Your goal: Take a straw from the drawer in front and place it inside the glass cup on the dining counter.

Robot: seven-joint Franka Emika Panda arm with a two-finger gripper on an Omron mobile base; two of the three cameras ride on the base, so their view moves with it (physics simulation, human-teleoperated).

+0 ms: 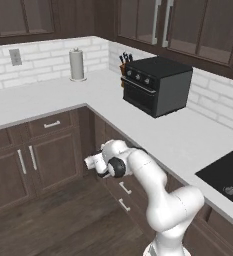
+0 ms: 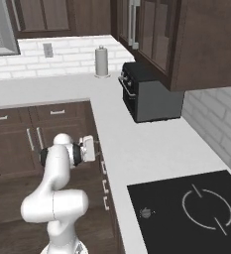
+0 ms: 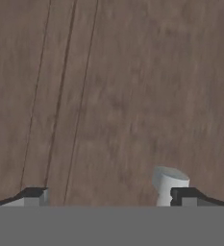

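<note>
While its jaws stand wide, the pincer (image 3: pixel 106 196) faces brown wood — silver handle (image 3: pixel 169 182) beside one fingertip.

A rendered kitchen corner. A white L-shaped worktop (image 1: pixel 48 102) runs over dark brown base cabinets (image 1: pixel 48 160) with small silver bar handles. White brick tiles cover the walls (image 1: pixel 43 57), with a grey socket plate (image 1: pixel 15 57) at 10 o'clock in the left base view. Dark wall cabinets (image 1: pixel 188 30) hang above. A black countertop oven (image 1: pixel 158 85) stands at 1 o'clock, a knife block (image 1: pixel 124 65) just beside it, and a paper towel roll (image 1: pixel 77 64) at 11 o'clock. A black cooktop (image 2: pixel 186 208) sits at 5 o'clock in the right base view. The floor (image 1: pixel 63 225) is dark wood planks.
</note>
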